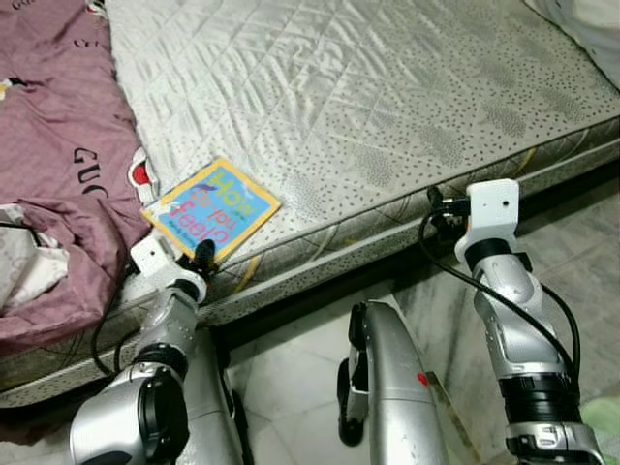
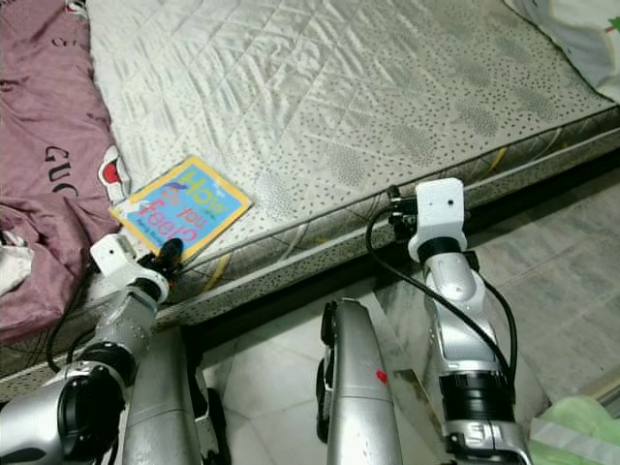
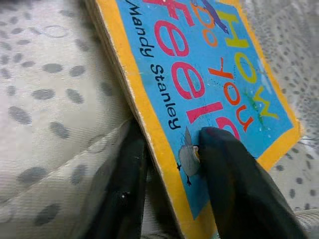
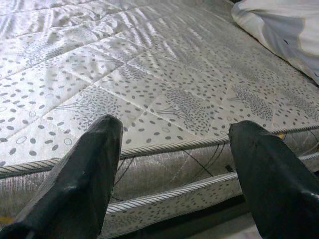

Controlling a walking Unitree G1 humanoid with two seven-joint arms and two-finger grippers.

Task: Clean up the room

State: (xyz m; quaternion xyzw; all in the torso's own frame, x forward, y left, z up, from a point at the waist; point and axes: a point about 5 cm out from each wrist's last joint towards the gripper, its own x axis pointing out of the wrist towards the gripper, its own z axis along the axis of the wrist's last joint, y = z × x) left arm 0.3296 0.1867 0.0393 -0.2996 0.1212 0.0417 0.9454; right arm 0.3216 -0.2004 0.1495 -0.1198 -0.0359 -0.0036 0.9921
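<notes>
A thin children's book (image 1: 211, 208) with a blue cover and yellow border lies flat near the front edge of the bare mattress (image 1: 387, 97). My left gripper (image 1: 199, 257) is at the book's near corner. In the left wrist view the gripper (image 3: 174, 199) is partly open around the book (image 3: 209, 74), with one finger (image 3: 234, 184) on the cover and the other under its edge. My right gripper (image 4: 174, 164) is open with nothing between its fingers. It hovers just in front of the mattress edge (image 4: 164, 144), further right.
A purple blanket (image 1: 58, 145) is bunched on the left of the bed, right beside the book. A white pillow (image 4: 284, 25) lies at the far right corner. Tiled floor (image 1: 291, 368) runs below the bed edge, and a green object (image 2: 581, 426) sits at the lower right.
</notes>
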